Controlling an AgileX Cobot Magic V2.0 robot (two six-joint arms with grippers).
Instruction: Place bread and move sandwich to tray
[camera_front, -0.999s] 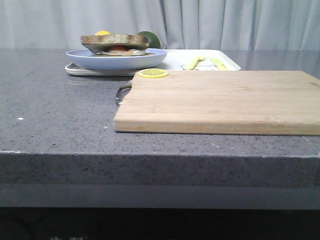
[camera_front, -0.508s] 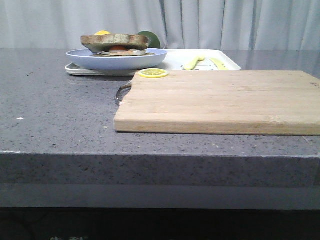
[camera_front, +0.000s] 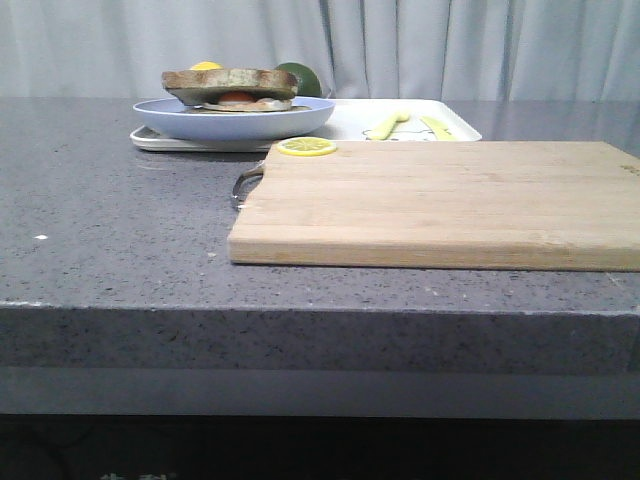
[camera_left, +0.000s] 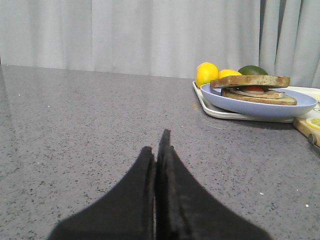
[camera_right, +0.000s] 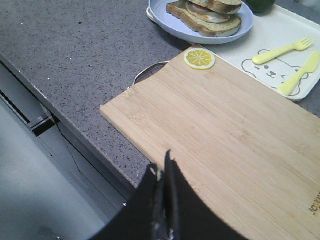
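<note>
The bread (camera_front: 230, 80) lies as the top slice on the sandwich, over the fried egg (camera_front: 237, 98) and a lower slice, on the pale blue plate (camera_front: 235, 120). The plate rests on the left end of the white tray (camera_front: 350, 115) at the back of the counter. The left wrist view shows the same stack (camera_left: 250, 81) on the plate (camera_left: 257, 106) and tray (camera_left: 220, 111). My left gripper (camera_left: 156, 142) is shut and empty, low over bare counter, well short of the tray. My right gripper (camera_right: 161, 162) is shut and empty above the cutting board's near edge. No gripper shows in the front view.
A wooden cutting board (camera_front: 430, 200) with a metal loop handle lies in front of the tray, a lemon slice (camera_front: 306, 147) on its far left corner. A yellow fork (camera_right: 282, 50) and knife (camera_right: 299, 74) lie on the tray. Lemons (camera_left: 206, 73) and a green fruit (camera_left: 252, 69) sit behind the plate.
</note>
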